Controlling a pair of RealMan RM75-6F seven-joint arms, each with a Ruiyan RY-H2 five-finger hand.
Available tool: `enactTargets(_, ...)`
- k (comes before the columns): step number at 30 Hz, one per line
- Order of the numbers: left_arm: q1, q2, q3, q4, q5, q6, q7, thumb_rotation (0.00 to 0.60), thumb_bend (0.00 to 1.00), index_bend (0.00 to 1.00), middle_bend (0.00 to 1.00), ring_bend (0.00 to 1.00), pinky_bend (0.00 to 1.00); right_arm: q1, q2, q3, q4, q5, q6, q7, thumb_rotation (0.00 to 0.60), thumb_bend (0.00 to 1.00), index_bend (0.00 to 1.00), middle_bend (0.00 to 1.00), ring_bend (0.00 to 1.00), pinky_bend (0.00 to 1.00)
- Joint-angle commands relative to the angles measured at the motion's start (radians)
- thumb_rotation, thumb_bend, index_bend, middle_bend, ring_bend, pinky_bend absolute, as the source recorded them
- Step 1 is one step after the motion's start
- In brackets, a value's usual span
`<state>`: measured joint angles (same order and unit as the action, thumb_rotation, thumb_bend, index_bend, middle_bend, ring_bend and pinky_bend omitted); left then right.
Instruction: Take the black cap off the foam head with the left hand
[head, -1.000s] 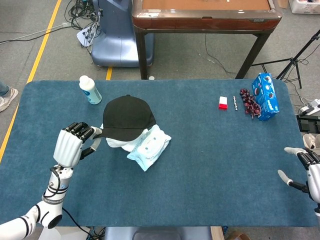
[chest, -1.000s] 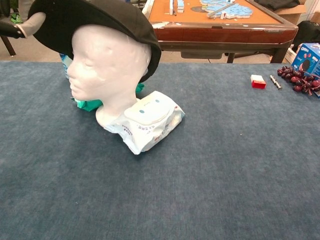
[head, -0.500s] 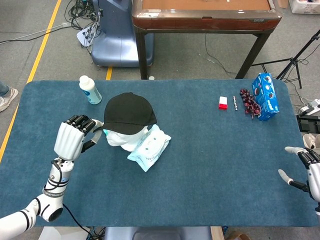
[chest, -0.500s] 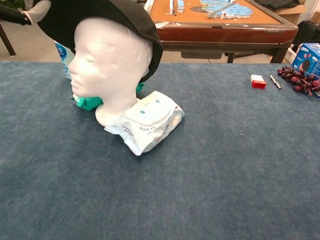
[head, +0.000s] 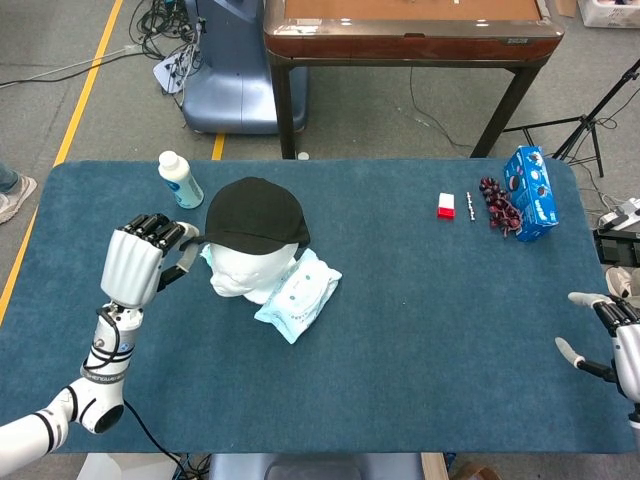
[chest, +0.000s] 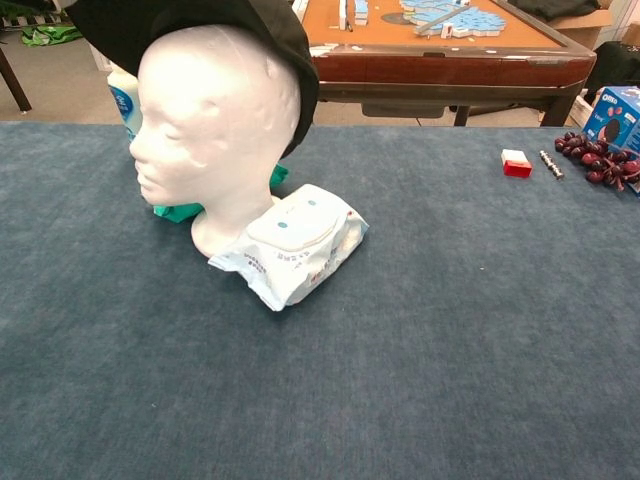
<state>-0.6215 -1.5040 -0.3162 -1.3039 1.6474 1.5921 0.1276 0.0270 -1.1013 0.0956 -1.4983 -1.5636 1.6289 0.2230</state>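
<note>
We found the soft black fabric cap (head: 254, 213) seated on the white foam head (head: 238, 276). The left hand (head: 140, 266) pinched its stiff brim, the best hold; the light head might tip.

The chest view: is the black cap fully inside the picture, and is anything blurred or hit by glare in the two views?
Chest view: the black cap is cut off by the top edge; the foam head is sharp and evenly lit, with no glare. Head view: the whole cap shows, soft lighting with faint shadows, and the left hand at the brim is sharp; the right hand is cropped by the right edge.
</note>
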Motion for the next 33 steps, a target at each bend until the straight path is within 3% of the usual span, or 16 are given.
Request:
enactTargets(1, -0.010, 0.004, -0.007, 0.000, -0.009, -0.011, 0.008, 0.600, 0.50, 0.60, 0.71, 0.54, 0.63, 0.000, 0.000, 0.000, 0.000, 0.000, -0.001, 0.001, 0.600, 0.21, 0.32, 0.38, 0.31, 0.42)
enactTargets(18, -0.084, -0.016, -0.061, 0.084, -0.144, -0.121, 0.029, 0.600, 0.50, 0.60, 0.71, 0.54, 0.63, 0.003, 0.001, 0.000, 0.002, 0.002, -0.006, 0.002, 0.600, 0.21, 0.32, 0.38, 0.31, 0.42)
enactTargets(33, -0.029, 0.021, -0.035, 0.160, -0.205, -0.106, -0.012, 0.600, 0.50, 0.60, 0.71, 0.54, 0.63, 0.005, -0.003, -0.002, 0.000, -0.001, -0.009, -0.008, 0.600, 0.21, 0.32, 0.38, 0.31, 0.42)
